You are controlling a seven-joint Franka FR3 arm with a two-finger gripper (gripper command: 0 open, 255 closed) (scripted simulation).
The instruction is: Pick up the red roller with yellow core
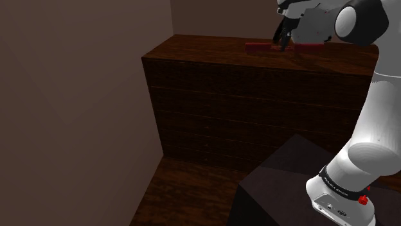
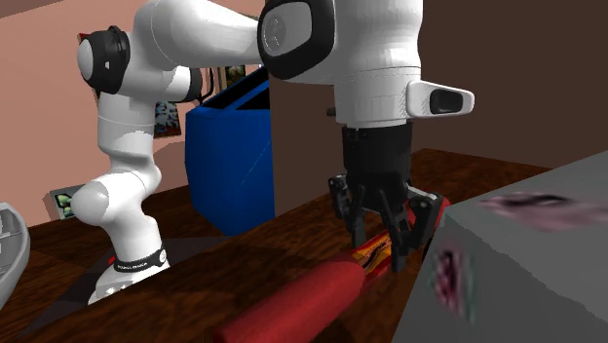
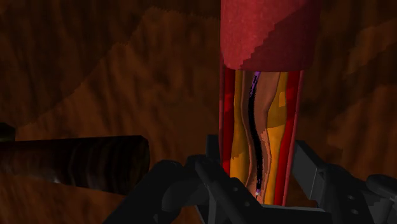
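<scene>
Below, my gripper (image 3: 257, 145) stood narrowed on the red roller (image 3: 267, 38), clasping its yellow-striped middle from both sides (how firmly, I could not judge). The roller lay flat on the dark wooden desk (image 3: 114, 76), directly under me, its long axis running crosswise to my closing line, one red end reaching ahead. By my reading, a straight lift was the move left.
</scene>
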